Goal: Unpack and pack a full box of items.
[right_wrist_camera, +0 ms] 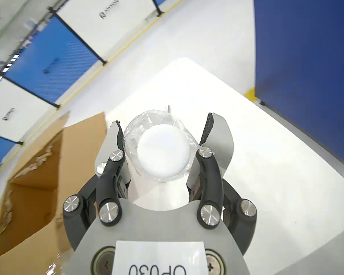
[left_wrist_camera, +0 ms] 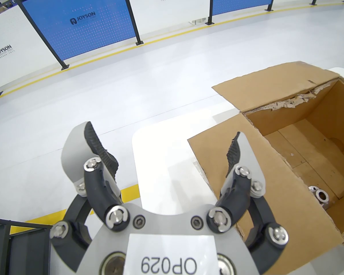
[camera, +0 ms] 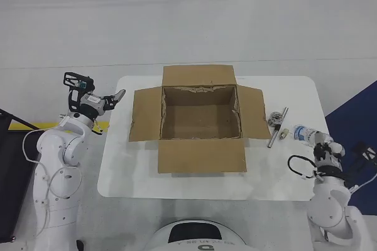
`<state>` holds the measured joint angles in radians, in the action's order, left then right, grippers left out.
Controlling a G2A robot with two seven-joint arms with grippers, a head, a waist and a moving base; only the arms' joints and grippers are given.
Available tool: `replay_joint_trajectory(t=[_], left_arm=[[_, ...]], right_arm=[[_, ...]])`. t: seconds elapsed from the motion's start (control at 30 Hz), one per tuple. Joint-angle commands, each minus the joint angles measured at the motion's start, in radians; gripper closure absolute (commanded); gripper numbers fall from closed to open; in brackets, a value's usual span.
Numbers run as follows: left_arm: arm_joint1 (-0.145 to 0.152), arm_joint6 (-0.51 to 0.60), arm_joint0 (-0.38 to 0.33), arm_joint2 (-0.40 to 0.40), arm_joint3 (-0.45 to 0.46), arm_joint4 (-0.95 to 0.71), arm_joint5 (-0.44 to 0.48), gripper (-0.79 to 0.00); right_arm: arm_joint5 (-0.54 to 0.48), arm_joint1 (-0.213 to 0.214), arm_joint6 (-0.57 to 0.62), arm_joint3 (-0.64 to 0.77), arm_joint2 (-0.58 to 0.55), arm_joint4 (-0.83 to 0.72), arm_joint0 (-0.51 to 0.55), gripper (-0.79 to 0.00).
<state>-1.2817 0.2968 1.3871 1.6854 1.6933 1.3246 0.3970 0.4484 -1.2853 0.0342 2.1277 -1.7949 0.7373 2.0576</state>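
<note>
An open cardboard box with all flaps spread stands in the middle of the white table. In the left wrist view the box holds a small metal part lying by a side wall. My left gripper hovers open off the table's left edge, and its jaws hold nothing. My right gripper is at the table's right edge, shut on a clear bottle. The bottle's white cap faces the wrist, between the fingers of the right gripper.
A metal rod and a small metal fitting lie on the table just right of the box's right flap. A blue panel stands beyond the table's right edge. A black frame is at the far left.
</note>
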Motion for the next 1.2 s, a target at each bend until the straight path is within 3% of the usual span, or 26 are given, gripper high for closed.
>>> replay_joint_trajectory(t=[0.0, 0.33, 0.77, 0.83, 0.93, 1.0, 1.03, 1.17], left_arm=[[0.0, 0.0, 0.0, 0.0, 0.0, 0.0, 0.0, -0.785], [0.0, 0.0, 0.0, 0.0, 0.0, 0.0, 0.0, -0.785], [0.0, 0.0, 0.0, 0.0, 0.0, 0.0, 0.0, -0.785], [0.0, 0.0, 0.0, 0.0, 0.0, 0.0, 0.0, -0.785], [0.0, 0.0, 0.0, 0.0, 0.0, 0.0, 0.0, -0.785], [0.0, 0.0, 0.0, 0.0, 0.0, 0.0, 0.0, -0.785], [0.0, 0.0, 0.0, 0.0, 0.0, 0.0, 0.0, -0.785], [0.0, 0.0, 0.0, 0.0, 0.0, 0.0, 0.0, -0.785]], right_arm=[[0.114, 0.001, 0.06, -0.035, 0.032, 0.085, -0.055, 0.0], [0.277, 0.011, 0.343, -0.092, 0.122, 0.368, -0.184, 0.0], [0.284, 0.018, 0.654, -0.082, 0.145, 0.581, -0.241, -0.018], [0.282, 0.018, 0.702, -0.089, 0.146, 0.606, -0.253, -0.185], [0.279, 0.017, 0.741, -0.094, 0.146, 0.622, -0.269, -0.348], [0.28, 0.015, 0.755, -0.095, 0.146, 0.625, -0.276, -0.739], [0.281, 0.014, 0.759, -0.094, 0.145, 0.624, -0.278, -0.785], [0.269, 0.01, 0.752, -0.073, 0.14, 0.611, -0.273, -0.785]])
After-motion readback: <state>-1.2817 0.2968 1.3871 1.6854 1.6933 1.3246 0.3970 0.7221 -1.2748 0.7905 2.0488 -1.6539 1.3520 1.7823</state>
